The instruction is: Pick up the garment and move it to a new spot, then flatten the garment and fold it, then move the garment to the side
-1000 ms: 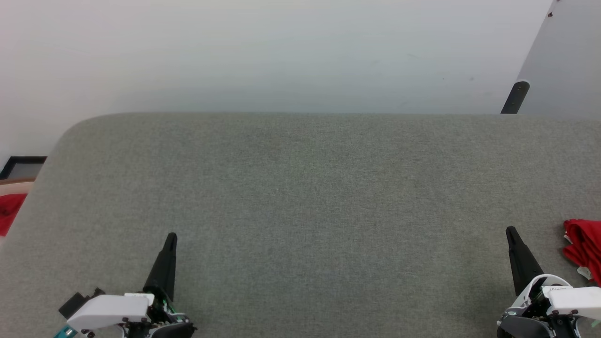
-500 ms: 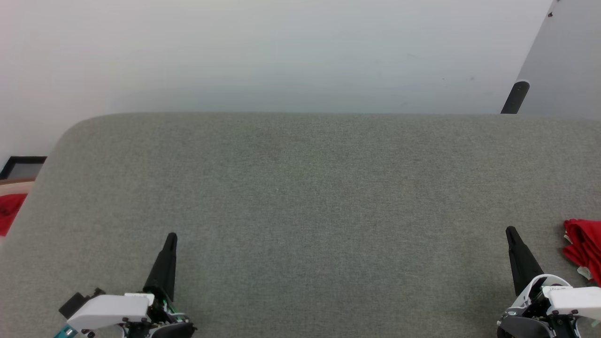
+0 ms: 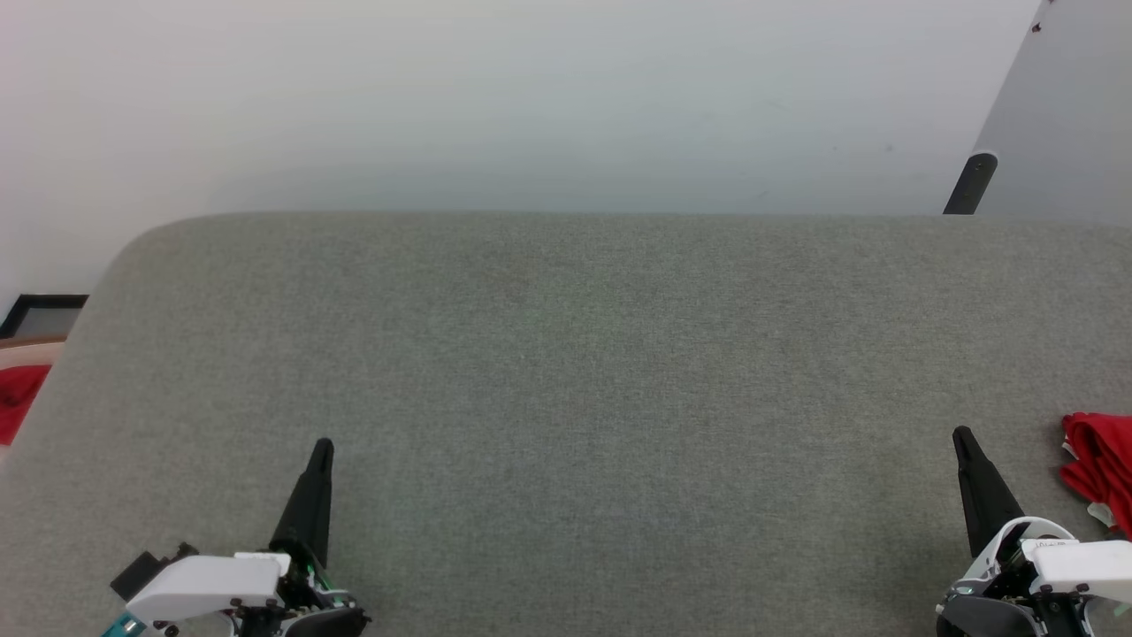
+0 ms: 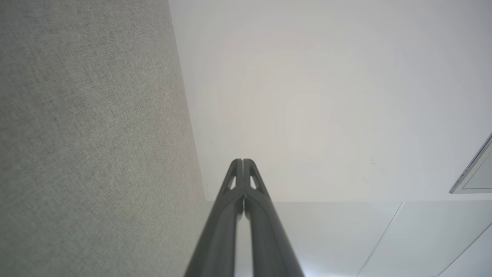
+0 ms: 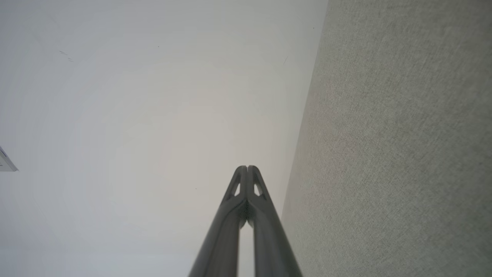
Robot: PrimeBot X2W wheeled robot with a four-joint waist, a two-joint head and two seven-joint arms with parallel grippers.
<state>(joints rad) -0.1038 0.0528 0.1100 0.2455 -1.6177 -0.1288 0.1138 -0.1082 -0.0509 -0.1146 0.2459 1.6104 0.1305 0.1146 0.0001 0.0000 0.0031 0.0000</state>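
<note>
The garment (image 3: 1101, 473) lies as a crumpled red heap with a bit of white at the right edge of the grey fabric surface (image 3: 566, 372), cut off by the edge of the head view. My right gripper (image 3: 961, 435) is shut and empty, its tips just left of the heap and apart from it. At the lower left my left gripper (image 3: 323, 447) is also shut and empty, far from the garment. In the wrist views, the left gripper (image 4: 243, 161) and the right gripper (image 5: 247, 167) each have their fingers pressed together, pointing at a pale wall.
A small red cloth scrap (image 3: 13, 398) lies off the grey surface at the far left, beside a dark frame (image 3: 40, 314). A black post (image 3: 970, 183) and a grey panel stand at the back right. The surface's far edge meets the white wall.
</note>
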